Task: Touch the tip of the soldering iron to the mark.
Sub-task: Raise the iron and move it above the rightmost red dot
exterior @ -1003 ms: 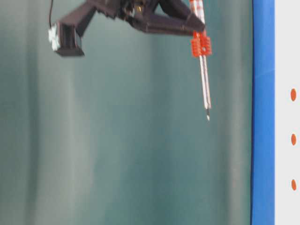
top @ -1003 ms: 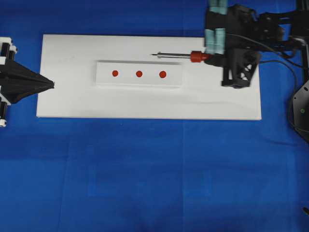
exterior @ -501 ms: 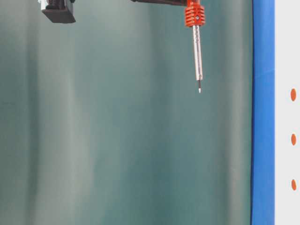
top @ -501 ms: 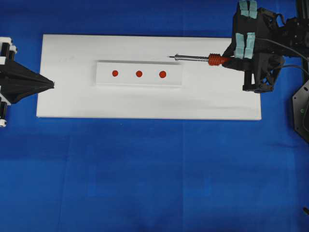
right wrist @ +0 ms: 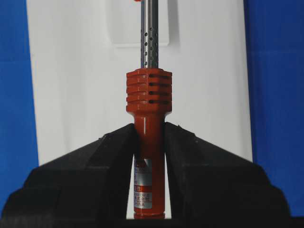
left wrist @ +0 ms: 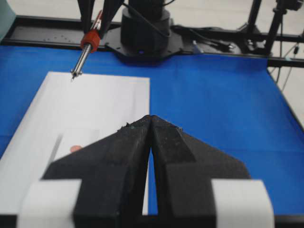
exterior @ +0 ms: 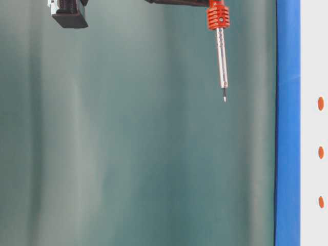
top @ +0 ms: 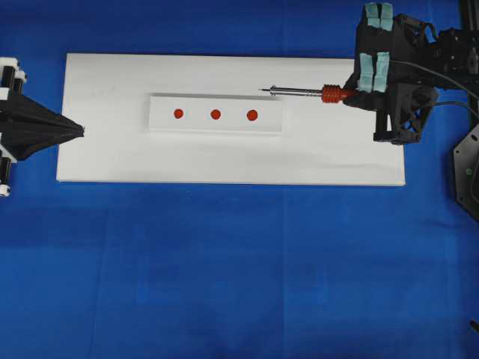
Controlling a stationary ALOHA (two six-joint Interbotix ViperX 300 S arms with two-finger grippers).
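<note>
Right tool [right wrist: 149,142] is clamped on the red-handled, silver-shafted soldering iron [top: 303,92], hovering above the white board [top: 112,157], so next it needs lowering onto a red dot mark [top: 252,115].

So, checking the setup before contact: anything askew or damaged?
Nothing stands out. The soldering iron sits straight between the right gripper's fingers, the marked strip lies square on the white board, three dots intact.

Red-handled soldering iron [top: 314,93] held aloft, tip clear of marks [top: 215,114].
</note>
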